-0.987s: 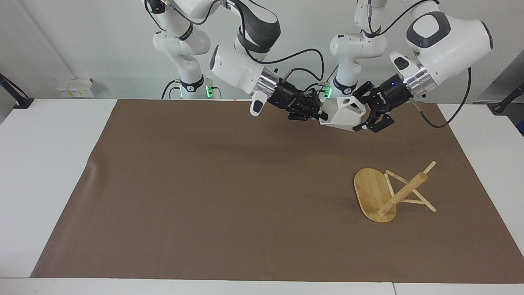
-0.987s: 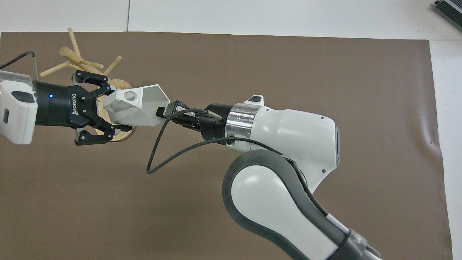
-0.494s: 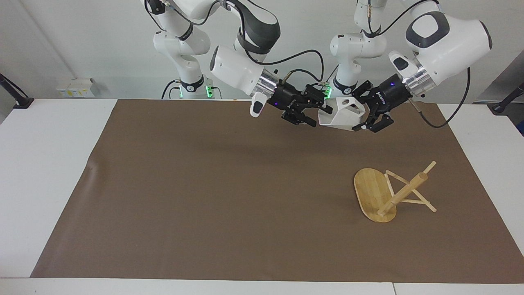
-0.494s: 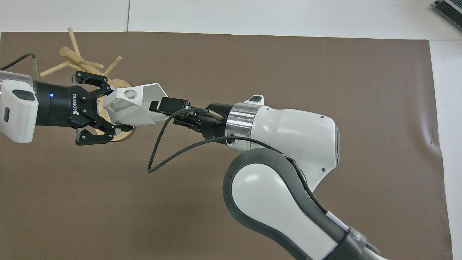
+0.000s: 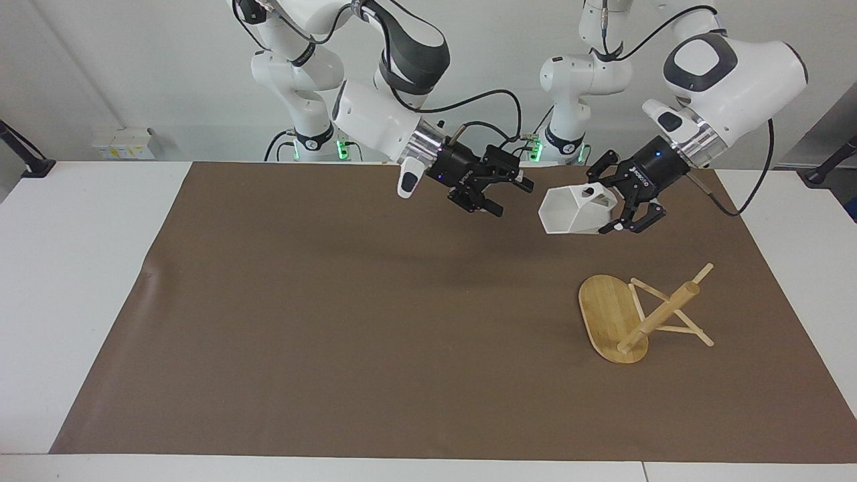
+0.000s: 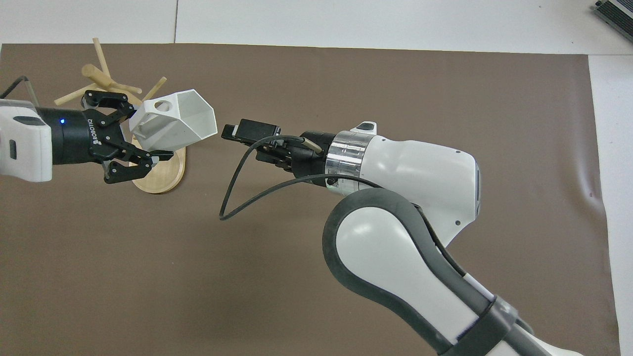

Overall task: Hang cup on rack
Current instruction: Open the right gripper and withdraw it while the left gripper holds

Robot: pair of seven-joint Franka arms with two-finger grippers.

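My left gripper point(image 5: 602, 201) is shut on the handle end of the white faceted cup point(image 5: 569, 211) and holds it in the air on its side, its open rim turned toward the right arm's end. In the overhead view the cup point(image 6: 180, 123) and left gripper point(image 6: 148, 134) are over the base of the bamboo rack point(image 6: 160, 175). The rack point(image 5: 609, 314) stands on the mat toward the left arm's end, its post point(image 5: 659, 313) and thin pegs bare. My right gripper point(image 5: 507, 193) is open and empty in the air beside the cup, clear of it, and also shows in the overhead view point(image 6: 236, 132).
A brown mat point(image 5: 335, 321) covers most of the white table point(image 5: 80, 281). The right arm's cable point(image 6: 237, 198) loops out below its wrist. A small white box point(image 5: 124, 142) sits off the table by the wall.
My right gripper has opened, let go of the cup's rim and drawn back. My left gripper has carried the cup away from it, lower and toward the rack.
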